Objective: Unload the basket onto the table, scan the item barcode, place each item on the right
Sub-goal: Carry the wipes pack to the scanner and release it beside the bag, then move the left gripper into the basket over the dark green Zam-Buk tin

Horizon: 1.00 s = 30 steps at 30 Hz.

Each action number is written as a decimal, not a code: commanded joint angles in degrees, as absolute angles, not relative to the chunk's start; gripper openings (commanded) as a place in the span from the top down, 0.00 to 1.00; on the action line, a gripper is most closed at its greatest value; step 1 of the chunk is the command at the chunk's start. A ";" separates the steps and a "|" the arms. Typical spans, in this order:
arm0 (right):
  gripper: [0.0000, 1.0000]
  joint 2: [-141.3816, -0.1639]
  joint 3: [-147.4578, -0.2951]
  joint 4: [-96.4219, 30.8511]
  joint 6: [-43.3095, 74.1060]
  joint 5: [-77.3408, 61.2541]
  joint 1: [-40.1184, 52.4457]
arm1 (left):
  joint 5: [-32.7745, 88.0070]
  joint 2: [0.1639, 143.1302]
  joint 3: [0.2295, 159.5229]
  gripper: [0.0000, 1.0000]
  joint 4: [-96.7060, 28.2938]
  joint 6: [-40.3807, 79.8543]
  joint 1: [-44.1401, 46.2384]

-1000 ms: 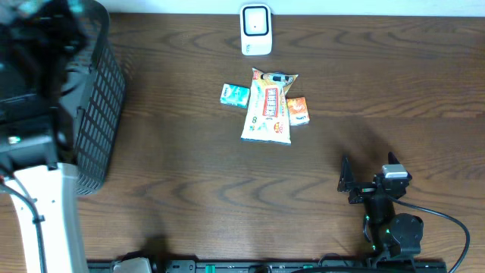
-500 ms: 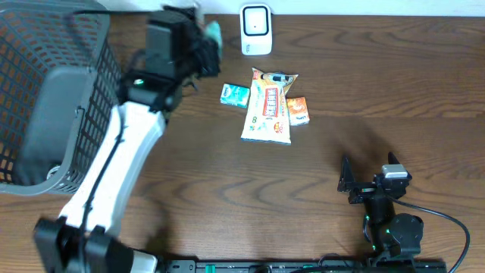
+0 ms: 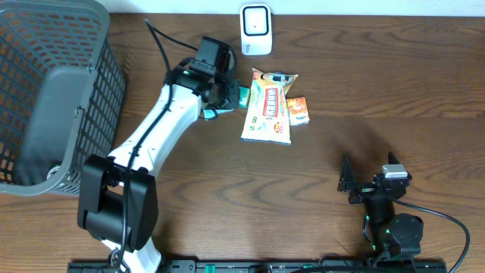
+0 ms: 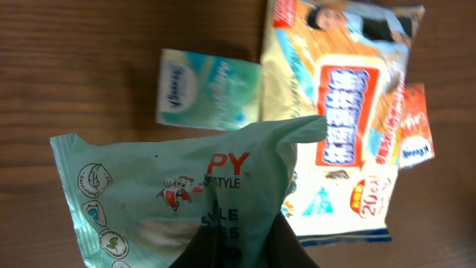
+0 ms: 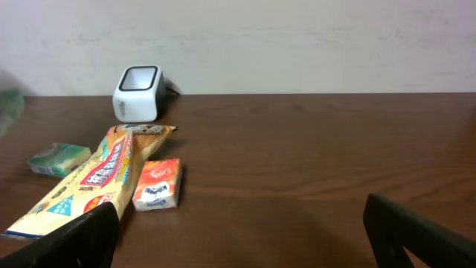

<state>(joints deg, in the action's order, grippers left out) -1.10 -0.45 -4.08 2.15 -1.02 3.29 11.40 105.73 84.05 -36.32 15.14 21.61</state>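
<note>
A mint-green wipes packet (image 4: 178,186) hangs crumpled, with my left gripper (image 4: 245,242) shut on its lower edge. In the overhead view that gripper (image 3: 223,97) hovers at the left edge of the item pile, with a corner of the packet (image 3: 210,114) showing beneath it. No barcode shows on the packet. The white scanner (image 3: 256,29) stands at the table's far edge, apart from the packet. My right gripper (image 3: 370,180) rests open near the front right, and nothing lies between its fingers (image 5: 74,238).
A small green tissue pack (image 4: 212,97), a long yellow snack bag (image 3: 269,106) and an orange tissue pack (image 3: 298,111) lie together mid-table. A grey mesh basket (image 3: 98,83) stands at the far left. A black cable runs along the top of the left arm.
My left arm has swung from over the basket, past the scanner, down to the item pile, carrying the mint-green packet. The right arm has not moved.
</note>
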 commanded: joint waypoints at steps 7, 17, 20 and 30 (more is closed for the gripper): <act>0.01 -1.04 -0.30 -4.29 2.09 -0.56 2.94 | 10.63 106.72 84.73 0.62 -36.56 14.35 23.03; 0.01 -1.04 -0.30 -4.29 2.09 -0.56 2.94 | 10.66 101.03 91.18 0.55 -35.73 13.52 17.52; 0.01 -1.04 -0.30 -4.29 2.09 -0.56 2.94 | 10.61 96.77 94.11 0.49 -34.81 11.73 14.13; 0.01 -1.04 -0.30 -4.29 2.09 -0.56 2.94 | -8.97 83.29 95.53 0.22 -30.15 15.49 -8.08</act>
